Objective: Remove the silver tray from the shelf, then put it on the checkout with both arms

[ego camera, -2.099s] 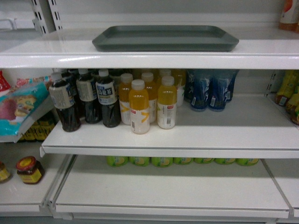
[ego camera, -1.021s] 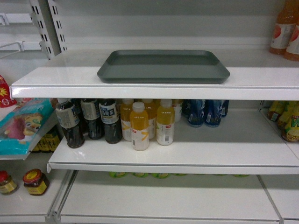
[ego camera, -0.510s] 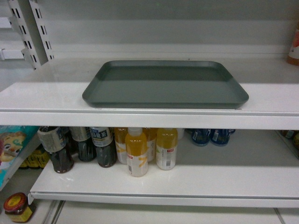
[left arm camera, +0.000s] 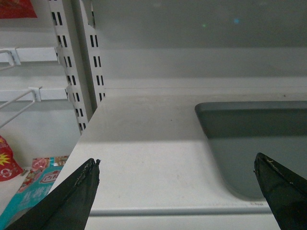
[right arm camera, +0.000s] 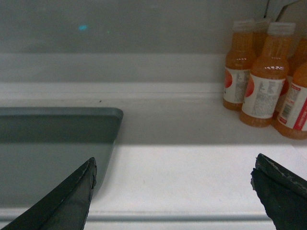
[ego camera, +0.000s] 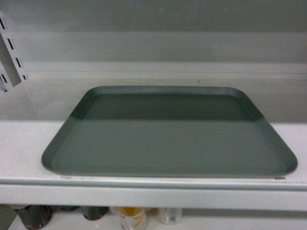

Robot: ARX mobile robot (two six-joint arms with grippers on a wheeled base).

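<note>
Now the robot has rolled right up to the shelf (ego camera: 29, 143): half a second ago the drinks on the lower level were in plain sight from the head camera, and at this moment only their bases peek in at the bottom edge, while the silver tray (ego camera: 168, 139) fills most of the view. It lies flat on the shelf, its near rim almost at the shelf's front lip, untouched.

Both arms are up at tray height. The left claw (left arm camera: 177, 189) has its fingers spread wide, one over bare shelf, the other just over the tray's left end. The right claw (right arm camera: 172, 189) is equally wide apart, straddling the tray's right corner, with orange juice bottles (right arm camera: 261, 76) standing well off to its right against the back wall.

To my eye the approach is over and the grasp is next: each claw looks lined up to take one short end. Nothing is held yet, and the checkout is nowhere in sight.
</note>
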